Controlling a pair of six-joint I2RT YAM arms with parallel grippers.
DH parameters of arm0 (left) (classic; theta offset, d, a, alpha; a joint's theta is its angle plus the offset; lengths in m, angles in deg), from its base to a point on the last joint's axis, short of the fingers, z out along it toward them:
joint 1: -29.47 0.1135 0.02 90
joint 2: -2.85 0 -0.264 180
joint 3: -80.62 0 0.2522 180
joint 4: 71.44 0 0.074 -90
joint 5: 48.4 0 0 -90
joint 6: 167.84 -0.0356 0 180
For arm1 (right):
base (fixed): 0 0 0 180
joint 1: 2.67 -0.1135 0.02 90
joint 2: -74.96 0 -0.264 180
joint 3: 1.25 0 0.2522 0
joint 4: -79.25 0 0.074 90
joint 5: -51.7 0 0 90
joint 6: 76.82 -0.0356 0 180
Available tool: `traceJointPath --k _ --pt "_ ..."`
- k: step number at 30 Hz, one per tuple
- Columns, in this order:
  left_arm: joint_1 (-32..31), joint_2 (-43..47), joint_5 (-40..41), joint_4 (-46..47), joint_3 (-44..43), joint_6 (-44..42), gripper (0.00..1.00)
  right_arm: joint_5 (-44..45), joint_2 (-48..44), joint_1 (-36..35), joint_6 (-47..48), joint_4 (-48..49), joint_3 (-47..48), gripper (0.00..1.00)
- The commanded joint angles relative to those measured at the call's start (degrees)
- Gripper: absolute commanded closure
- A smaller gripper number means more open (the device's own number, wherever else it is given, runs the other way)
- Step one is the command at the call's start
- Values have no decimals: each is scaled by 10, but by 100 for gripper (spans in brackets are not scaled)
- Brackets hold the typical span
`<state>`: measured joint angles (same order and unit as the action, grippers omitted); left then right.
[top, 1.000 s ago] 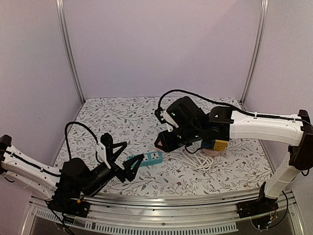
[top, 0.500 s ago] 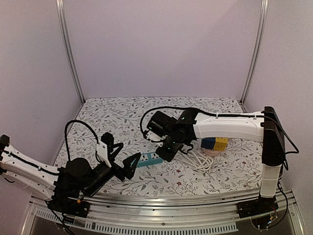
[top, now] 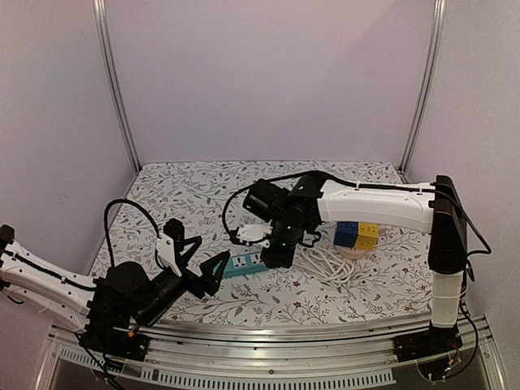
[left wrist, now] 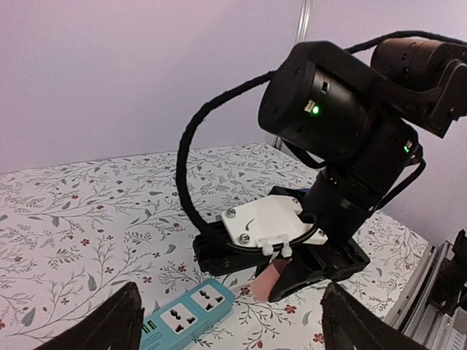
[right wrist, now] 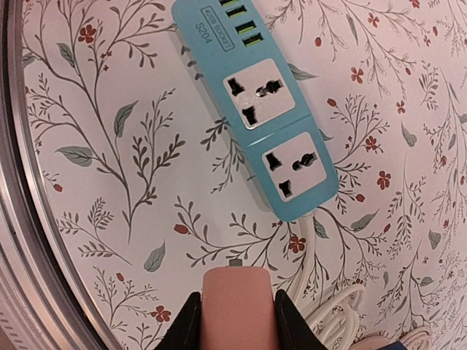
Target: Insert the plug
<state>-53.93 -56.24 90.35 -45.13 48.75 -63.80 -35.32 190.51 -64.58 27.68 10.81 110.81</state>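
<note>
plug half-hidden in right gripper

We count one blue power strip on the tabletop, with two sockets and four green slots in view. There is one pink plug, one coil of white cable at three o'clock from the strip, and one blue-and-yellow block. We count two arms: one left arm and one right arm.
</note>
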Motion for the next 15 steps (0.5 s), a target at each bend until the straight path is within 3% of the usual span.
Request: traceJointPath --k 1,15 --pt "-2 8 10 13 13 3 16 -43 35 16 64 -46 38 100" --pt "12 -9 40 33 26 6 18 -4 43 21 232 4 26 100"
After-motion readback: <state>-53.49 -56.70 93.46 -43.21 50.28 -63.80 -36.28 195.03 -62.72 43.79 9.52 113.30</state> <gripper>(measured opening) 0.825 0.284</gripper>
